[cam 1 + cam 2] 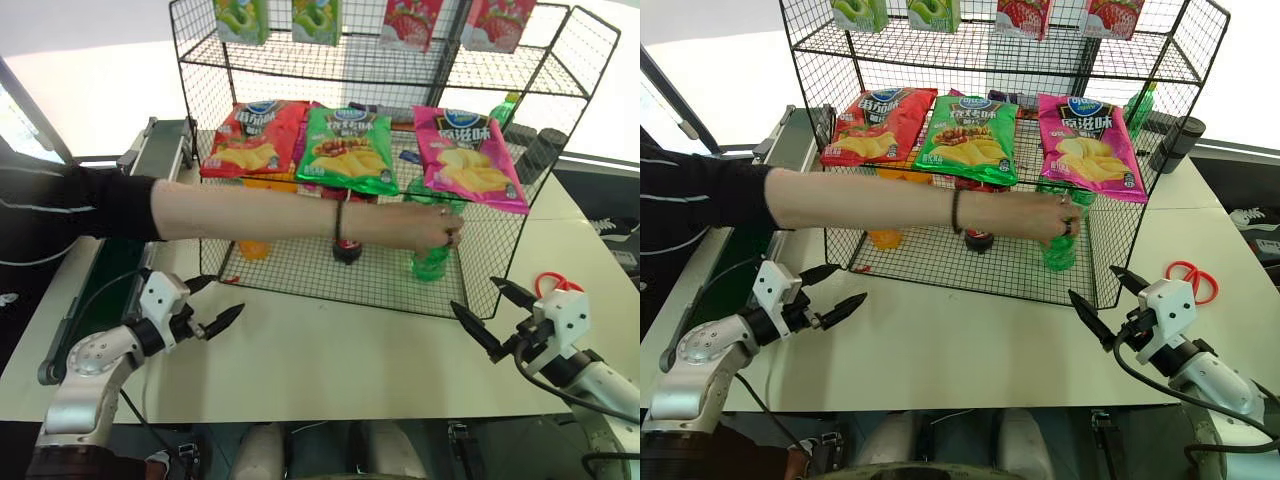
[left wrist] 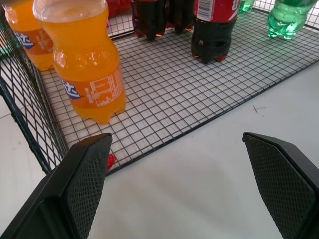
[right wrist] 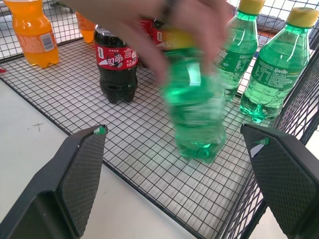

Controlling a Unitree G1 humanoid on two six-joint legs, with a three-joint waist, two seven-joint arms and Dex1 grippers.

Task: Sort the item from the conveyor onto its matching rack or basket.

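The item, a green soda bottle [image 1: 430,262] with a yellow cap, stands on the bottom tier of the black wire rack [image 1: 330,275], blurred in the right wrist view [image 3: 197,114]. A person's hand [image 1: 432,228], reaching across from the left, is closed around its top. The conveyor [image 1: 160,150] runs along the table's left side. My left gripper [image 1: 222,298] hovers open over the table by the rack's front left corner. My right gripper [image 1: 475,296] is open by the front right corner, facing the bottle, with nothing between its fingers.
Orange soda bottles [image 2: 87,64], cola bottles [image 2: 212,30] and two more green bottles [image 3: 271,69] share the bottom tier. Chip bags [image 1: 350,150] lie on the tier above. Red scissors [image 1: 555,285] lie on the table at the right. The person's forearm [image 1: 280,212] spans the rack's front.
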